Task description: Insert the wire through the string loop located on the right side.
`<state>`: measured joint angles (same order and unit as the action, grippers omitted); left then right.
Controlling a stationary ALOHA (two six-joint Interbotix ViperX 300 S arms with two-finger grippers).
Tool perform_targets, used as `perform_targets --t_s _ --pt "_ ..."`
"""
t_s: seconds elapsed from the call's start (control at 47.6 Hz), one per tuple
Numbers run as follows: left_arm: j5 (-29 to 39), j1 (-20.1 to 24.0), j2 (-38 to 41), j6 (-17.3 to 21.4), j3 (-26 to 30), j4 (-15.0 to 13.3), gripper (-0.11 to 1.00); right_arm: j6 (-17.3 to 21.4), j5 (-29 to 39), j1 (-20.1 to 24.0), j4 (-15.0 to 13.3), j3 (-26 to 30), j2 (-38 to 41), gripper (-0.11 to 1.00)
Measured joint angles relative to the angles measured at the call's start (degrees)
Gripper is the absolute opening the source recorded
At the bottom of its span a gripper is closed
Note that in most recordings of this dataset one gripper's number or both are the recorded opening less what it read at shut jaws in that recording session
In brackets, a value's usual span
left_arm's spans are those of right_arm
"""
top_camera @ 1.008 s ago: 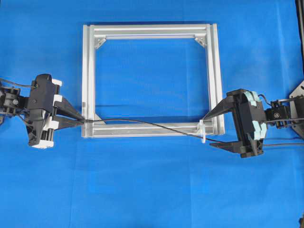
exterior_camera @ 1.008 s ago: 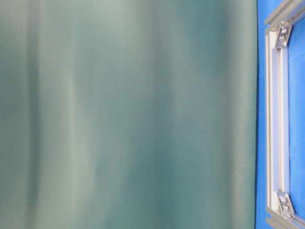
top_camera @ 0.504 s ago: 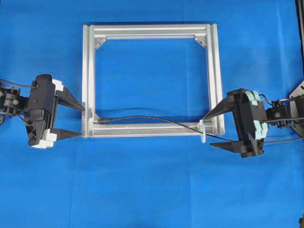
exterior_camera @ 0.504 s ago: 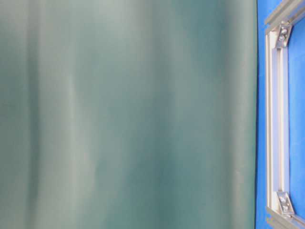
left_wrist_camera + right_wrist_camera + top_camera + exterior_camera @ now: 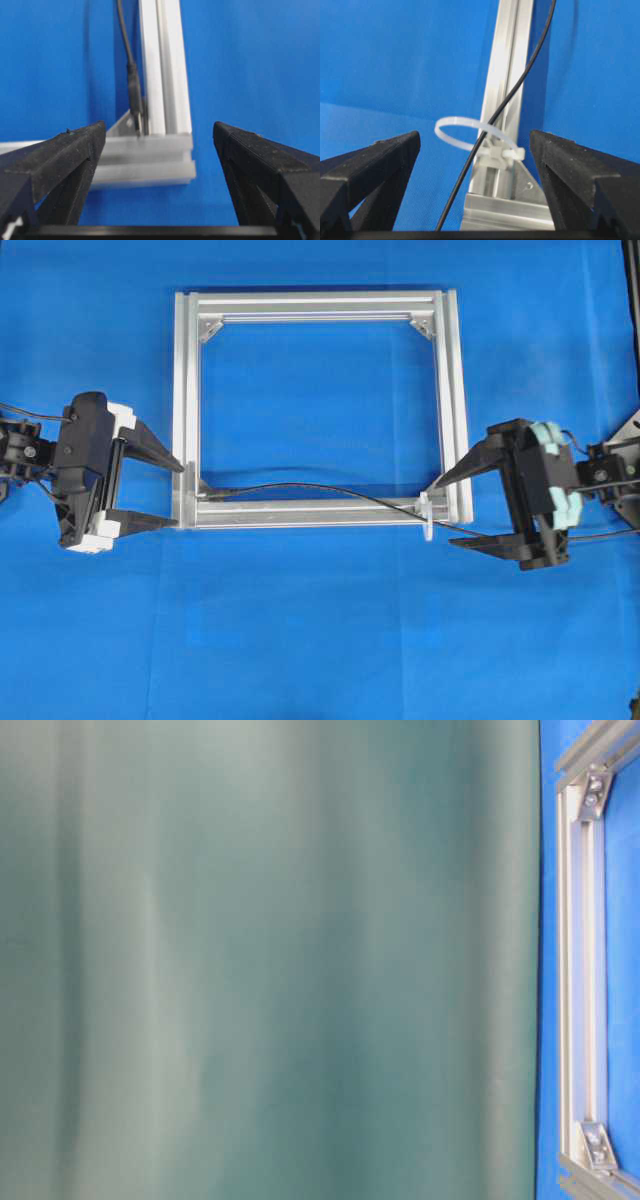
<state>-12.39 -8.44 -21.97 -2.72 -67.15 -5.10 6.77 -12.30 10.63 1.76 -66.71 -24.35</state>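
The wire (image 5: 330, 494) is thin and black. It lies along the near bar of the silver frame (image 5: 310, 306), and its plug tip (image 5: 134, 95) rests in the frame's inner left corner. Its other end trails off right under the right gripper. The string loop (image 5: 427, 518) is a white translucent ring at the frame's right corner. In the right wrist view the wire (image 5: 520, 85) crosses the ring (image 5: 452, 122) and seems to pass through it. My left gripper (image 5: 181, 496) is open just left of the frame and holds nothing. My right gripper (image 5: 444, 513) is open around the loop corner.
A blue cloth covers the table under the frame. Grey triangular brackets (image 5: 210, 330) sit in the frame's corners. A blurred grey-green surface (image 5: 270, 960) fills most of the table-level view, and only one whole frame bar (image 5: 580, 970) and the ends of two others show at its right edge.
My left gripper opened and let go of the wire's plug end, which slid right into the frame's corner. The right gripper drew back slightly to the right.
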Motion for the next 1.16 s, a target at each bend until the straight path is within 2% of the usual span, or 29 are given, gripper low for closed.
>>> perform_targets --t_s 0.231,0.357,1.155 --pt "2.5 0.0 -2.9 0.9 1.1 0.1 0.83 -1.6 5.3 -0.1 0.0 0.5 -8.0 0.93" --pt "2.7 0.0 -3.8 1.2 1.1 0.0 0.83 -1.6 6.1 -0.1 0.0 0.4 -9.8 0.93" --pt "2.8 0.2 -4.0 1.2 1.1 0.0 0.83 -1.7 6.6 -0.3 0.0 0.4 -9.7 0.93"
